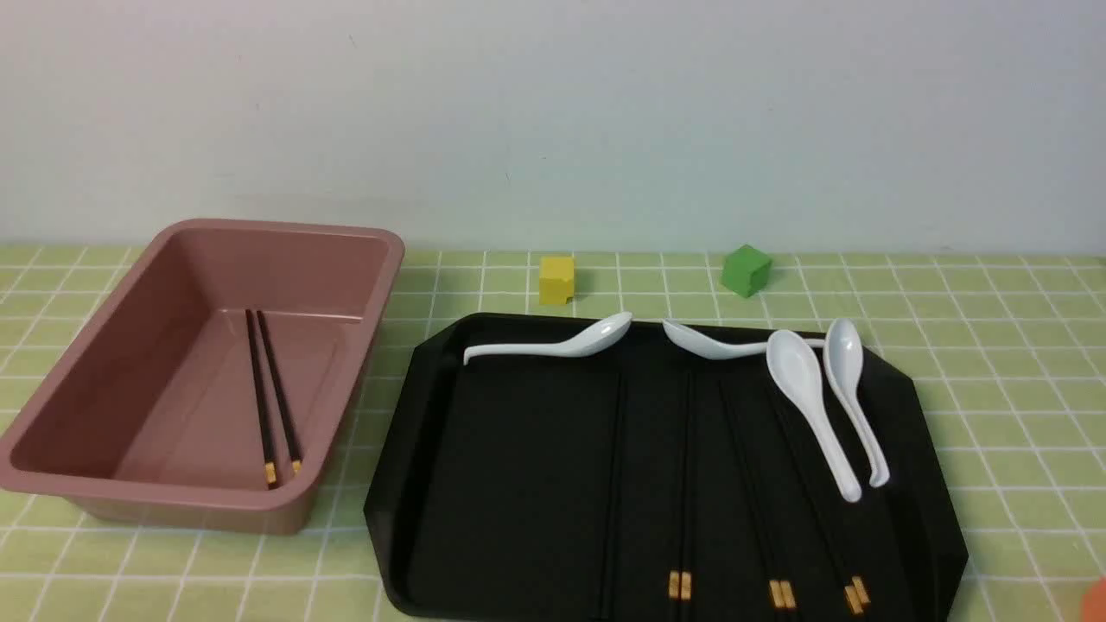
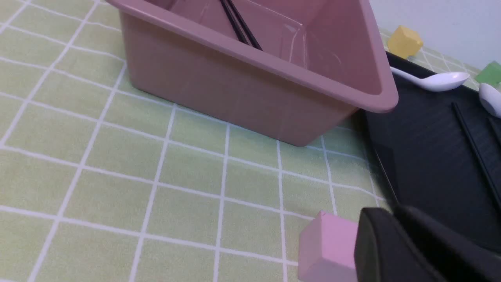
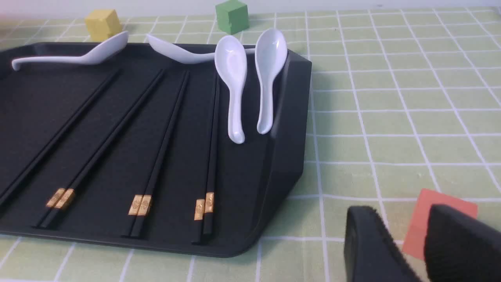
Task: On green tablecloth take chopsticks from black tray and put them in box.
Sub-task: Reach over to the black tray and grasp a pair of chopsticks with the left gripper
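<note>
Chopsticks (image 1: 272, 397) split between two places: one pair in the box (image 1: 104, 363), the rest on the black tray (image 1: 518, 484).

Box and tray sit just beside each other on the green tablecloth (image 1: 994, 345), the box to the left. Its pair lies on the floor, gold ends nearest the robot. On the tray, three pairs lie lengthwise with gold ends at the near edge, and another black stick lies left of them. Four white spoons (image 1: 812, 406) rest toward the far edge. A yellow cube (image 1: 556, 279) and a green cube (image 1: 746, 269) stand beyond. The left gripper (image 2: 395, 213) hovers by a pink cube (image 2: 327, 246), jaws pressed together and empty. The right gripper (image 3: 403, 213) hangs near an orange cube (image 3: 438, 219), jaws apart and empty.
</note>
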Tool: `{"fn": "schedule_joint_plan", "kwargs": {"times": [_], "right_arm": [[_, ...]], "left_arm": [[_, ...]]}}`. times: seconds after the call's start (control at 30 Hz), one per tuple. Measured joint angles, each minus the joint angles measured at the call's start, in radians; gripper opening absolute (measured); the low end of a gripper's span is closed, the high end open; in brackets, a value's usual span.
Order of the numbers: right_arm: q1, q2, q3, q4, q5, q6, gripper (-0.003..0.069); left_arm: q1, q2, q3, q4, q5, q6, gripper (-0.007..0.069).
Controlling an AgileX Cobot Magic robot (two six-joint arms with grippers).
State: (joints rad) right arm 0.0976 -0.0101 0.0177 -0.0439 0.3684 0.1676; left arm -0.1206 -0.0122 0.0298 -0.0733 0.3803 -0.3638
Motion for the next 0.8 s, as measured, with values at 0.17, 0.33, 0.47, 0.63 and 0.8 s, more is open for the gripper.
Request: {"fn": "schedule_joint_plan", "kwargs": {"times": [0.17,0.33,0.47,0.63,0.8], "right_arm": [[0.000,0.000,0.000,0.000,0.000,0.000,0.0240],[0.000,0.000,0.000,0.000,0.000,0.000,0.0240],[0.000,0.000,0.000,0.000,0.000,0.000,0.0240],[0.000,0.000,0.000,0.000,0.000,0.000,0.0240],[0.000,0.000,0.000,-0.001,0.000,0.000,0.0240]], "left_arm": [[0.000,0.000,0.000,0.000,0.000,0.000,0.0060],[0.000,0.000,0.000,0.000,0.000,0.000,0.0066],[0.000,0.000,0.000,0.000,0.000,0.001,0.0072],[0.000,0.000,0.000,0.000,0.000,0.001,0.0076],[0.000,0.000,0.000,0.000,0.000,0.001,0.0081]]}}
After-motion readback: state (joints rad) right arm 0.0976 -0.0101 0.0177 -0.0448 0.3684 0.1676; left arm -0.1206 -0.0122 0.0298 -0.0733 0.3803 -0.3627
